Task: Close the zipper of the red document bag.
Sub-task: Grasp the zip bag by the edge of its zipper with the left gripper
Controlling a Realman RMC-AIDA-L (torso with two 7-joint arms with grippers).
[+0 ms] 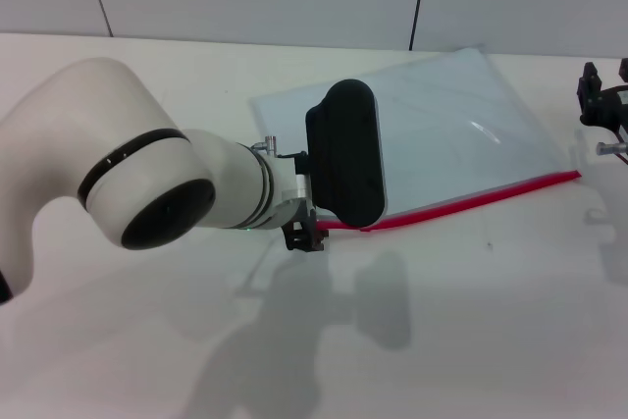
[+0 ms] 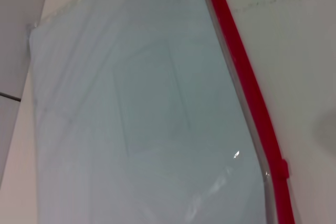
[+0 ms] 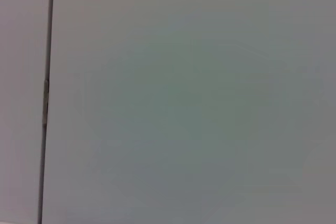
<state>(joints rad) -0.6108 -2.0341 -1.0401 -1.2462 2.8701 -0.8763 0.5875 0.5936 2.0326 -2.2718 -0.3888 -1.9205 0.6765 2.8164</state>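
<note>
The large flat pouch of translucent pale blue-grey plastic, the red-zippered document bag (image 1: pixel 442 125), is laid on the white counter (image 1: pixel 471 321) toward its far edge, with one corner reaching almost to the back wall. The thin bright red zipper strip (image 1: pixel 471 201) is seen along the bag's near long edge, running from beneath the left arm's black wrist housing out to the corner nearest the right arm. A broad stretch of bare counter is left open between that strip and the near edge; only the arm's shadow is cast there. In the left wrist view the same red strip (image 2: pixel 247 93) is shown running beside the plastic sheet (image 2: pixel 142 119), and a small thicker piece on it, possibly the slider (image 2: pixel 282 169), can be made out, though this cannot be settled from the view.

The left gripper (image 1: pixel 304 235) is held low at the left end of the zipper, just beside or touching the strip; whether its fingers are spread or pressed together cannot be told, since they are largely hidden by the wrist. The right gripper (image 1: pixel 601 105) is kept by the counter's right edge, near the bag's right corner but apart from it; it is partly open.
</note>
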